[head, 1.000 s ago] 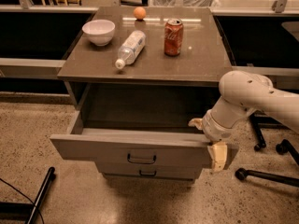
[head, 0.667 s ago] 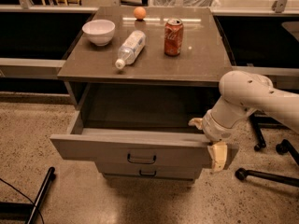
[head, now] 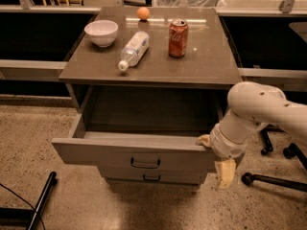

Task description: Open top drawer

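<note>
The top drawer is sitting pulled well out of the gray cabinet toward 6 o'clock. Its plain gray inside is showing bare and its front panel is hanging forward of the lower drawer. The small black loop handle is sitting untouched at the centre of the front. The gripper is working at the front panel's right end, at about 4 o'clock from the handle. Its two yellowish fingers are standing apart: one is resting on the top lip at the corner and the other is hanging down in front of the panel's face near the right end. It looks to be hooking the corner and clamping nothing, though the contact is partly hidden by the white wrist. The task is looking only partly done, so much of the travel is still remaining. Because you are hauling from one corner and not the centre, be drawing straight toward 6 o'clock, slowly, so the drawer is not racking in its slides. Be stopping as soon as it is meeting resistance. Behind the arm, at 3 to 4 o'clock, an office chair base is lying near, so be minding the elbow. On the cabinet top at 12 o'clock, a white bowl, a lying water bottle, a soda can and an orange are resting; a jerk could be rolling the bottle.
</note>
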Available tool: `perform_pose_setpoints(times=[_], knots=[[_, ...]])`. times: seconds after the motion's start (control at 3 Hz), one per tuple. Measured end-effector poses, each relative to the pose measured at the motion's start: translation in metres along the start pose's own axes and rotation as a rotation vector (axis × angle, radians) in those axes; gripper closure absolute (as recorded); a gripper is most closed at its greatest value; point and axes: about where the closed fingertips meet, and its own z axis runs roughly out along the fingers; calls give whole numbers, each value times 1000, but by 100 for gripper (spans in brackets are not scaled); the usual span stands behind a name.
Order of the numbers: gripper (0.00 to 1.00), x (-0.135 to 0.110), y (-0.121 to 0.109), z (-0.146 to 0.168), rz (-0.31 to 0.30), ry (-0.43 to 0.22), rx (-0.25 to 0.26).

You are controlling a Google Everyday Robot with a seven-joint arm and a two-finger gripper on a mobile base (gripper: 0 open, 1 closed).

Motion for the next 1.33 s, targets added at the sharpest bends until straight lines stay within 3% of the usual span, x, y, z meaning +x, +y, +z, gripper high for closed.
perform_pose_setpoints(times=[0.33,0.67,1.33], knots=[[39,-11,22,1,-2,-3,-12],[51,-21,32,0,-17,-5,-24],[48,-35,40,-8,-57,-9,-34]])
